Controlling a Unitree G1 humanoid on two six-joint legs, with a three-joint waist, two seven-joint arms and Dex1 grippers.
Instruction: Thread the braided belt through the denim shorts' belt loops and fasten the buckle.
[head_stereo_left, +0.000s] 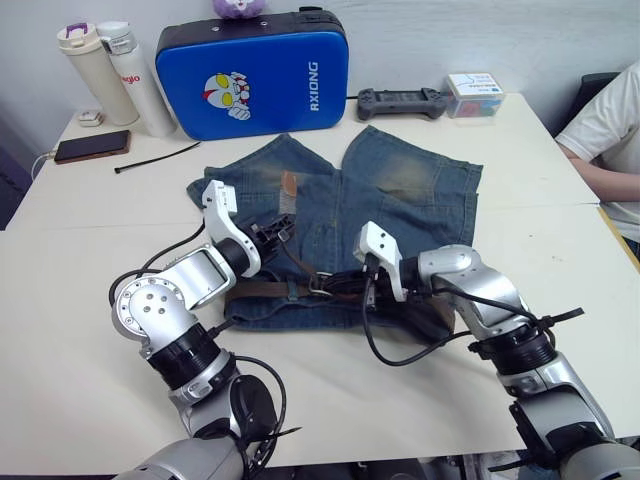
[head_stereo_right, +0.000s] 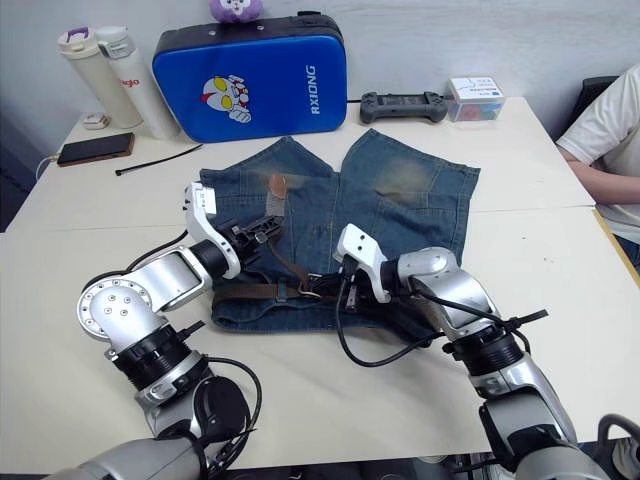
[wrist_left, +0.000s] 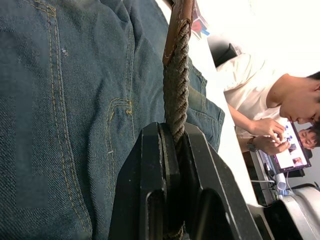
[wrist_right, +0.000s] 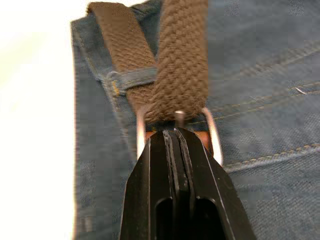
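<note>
The denim shorts (head_stereo_left: 400, 190) lie flat on the white table, waistband toward me. The braided belt (head_stereo_left: 262, 291) runs along the waistband, passing under a belt loop (wrist_right: 131, 79). Its free end goes through the silver buckle (wrist_right: 212, 137) and rises over the shorts to a tan leather tip (head_stereo_left: 288, 190). My left gripper (head_stereo_left: 283, 232) is shut on this free end just below the tip, seen close up as braid between the fingers (wrist_left: 150, 170). My right gripper (head_stereo_left: 342, 283) is shut at the buckle, its fingertips on the tan leather end beside the prong.
A blue hard case (head_stereo_left: 252, 75) stands behind the shorts. Two bottles (head_stereo_left: 115, 70), a phone (head_stereo_left: 92, 146) and a black cable tie (head_stereo_left: 155, 157) are at the back left. A controller (head_stereo_left: 403, 102) and a small box (head_stereo_left: 474, 95) are at the back right. A person (head_stereo_left: 610, 130) sits at the right edge.
</note>
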